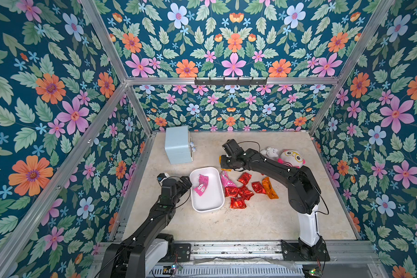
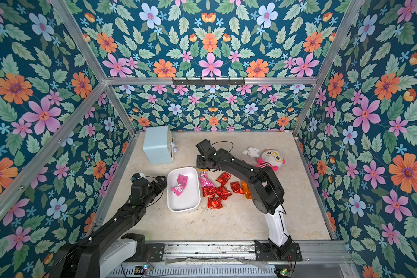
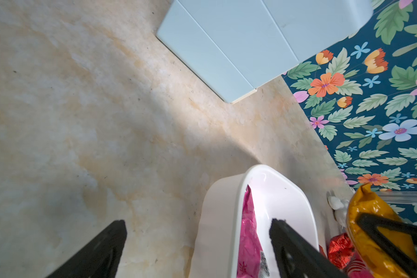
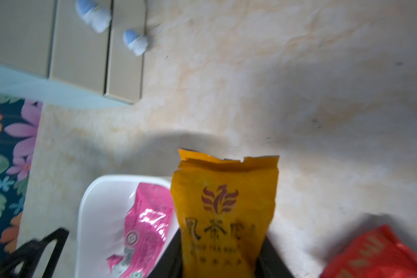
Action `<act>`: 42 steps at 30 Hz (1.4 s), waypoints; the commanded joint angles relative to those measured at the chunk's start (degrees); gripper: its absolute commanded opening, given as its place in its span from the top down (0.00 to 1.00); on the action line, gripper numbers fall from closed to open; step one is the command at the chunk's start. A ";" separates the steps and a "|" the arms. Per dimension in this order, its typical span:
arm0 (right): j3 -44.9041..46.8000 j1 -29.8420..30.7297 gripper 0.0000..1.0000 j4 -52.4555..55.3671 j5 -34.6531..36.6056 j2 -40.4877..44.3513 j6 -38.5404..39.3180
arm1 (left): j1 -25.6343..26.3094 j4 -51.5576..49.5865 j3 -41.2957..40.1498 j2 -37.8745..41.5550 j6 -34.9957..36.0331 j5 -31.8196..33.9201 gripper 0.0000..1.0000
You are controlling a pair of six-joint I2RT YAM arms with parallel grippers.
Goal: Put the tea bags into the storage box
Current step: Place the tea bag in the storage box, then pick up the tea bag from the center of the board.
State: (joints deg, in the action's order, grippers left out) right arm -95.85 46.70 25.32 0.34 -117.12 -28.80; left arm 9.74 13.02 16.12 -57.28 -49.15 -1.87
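tea bag (image 4: 224,211) clamped, right jaws (mostly hidden)

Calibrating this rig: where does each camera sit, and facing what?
Top views: high above the arm bases, looking down on left arm, right arm, shallow white plastic tray.
Left wrist: behind open left gripper, facing tray and pale blue drawer box.
Right wrist: behind right gripper, shut on orange-yellow foil sachet.
Shared: both wrist views show tray and sachet.

Blue drawer box (image 1: 177,144), white plush (image 1: 270,152), pink doll (image 1: 291,157)
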 commanded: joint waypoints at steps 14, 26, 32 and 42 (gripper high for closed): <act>-5.90 5.65 0.52 -2.71 -4.05 -8.95 -0.84 | -0.86 -4.56 0.29 2.51 -0.91 1.25 0.01; -4.04 5.43 0.34 2.17 3.96 -1.96 1.58 | -0.89 -3.71 0.48 1.74 -1.58 0.49 0.01; 1.68 3.27 0.39 5.03 7.90 4.21 2.24 | -0.86 -3.00 1.98 0.13 -0.66 -0.93 0.01; 17.06 -0.47 0.45 -2.27 -1.19 11.90 5.32 | -0.86 -2.29 3.41 -2.28 0.09 -2.94 0.01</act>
State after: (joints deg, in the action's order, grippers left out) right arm -80.23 46.22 26.30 2.50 -105.78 -25.39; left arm 8.93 9.45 19.05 -59.13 -50.11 -4.01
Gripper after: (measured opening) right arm 0.549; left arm 0.993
